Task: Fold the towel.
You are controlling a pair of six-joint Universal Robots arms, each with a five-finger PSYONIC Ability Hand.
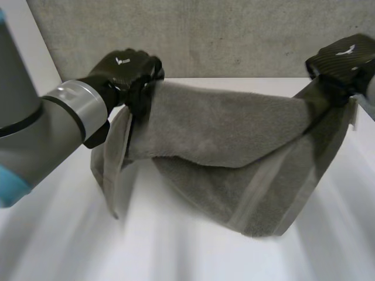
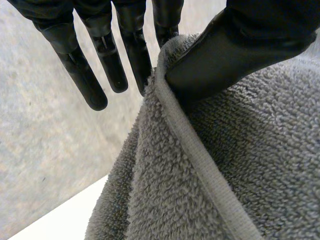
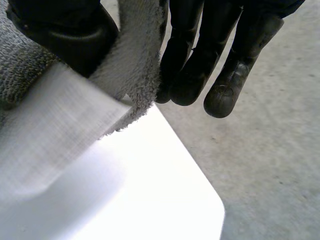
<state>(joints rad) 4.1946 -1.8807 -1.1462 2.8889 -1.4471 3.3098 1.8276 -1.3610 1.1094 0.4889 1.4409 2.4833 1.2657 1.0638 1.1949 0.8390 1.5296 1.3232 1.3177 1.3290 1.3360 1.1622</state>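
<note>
A grey towel [image 1: 234, 140] hangs stretched between my two hands above the white table [image 1: 176, 252], sagging in the middle with its lower folds near the tabletop. My left hand [image 1: 126, 73] holds the towel's left upper corner. In the left wrist view its thumb [image 2: 235, 50] presses the hemmed edge of the towel [image 2: 210, 175] against a finger, while the other fingers [image 2: 100, 70] stand straight beside it. My right hand [image 1: 343, 58] holds the right upper corner. In the right wrist view the towel [image 3: 135, 55] is pinched between thumb [image 3: 65, 35] and fingers [image 3: 200, 70].
A grey concrete wall [image 1: 234, 35] rises behind the table. In the right wrist view the table's rounded corner [image 3: 210, 205] ends over a grey floor [image 3: 275, 165]. Bare tabletop lies in front of the hanging towel.
</note>
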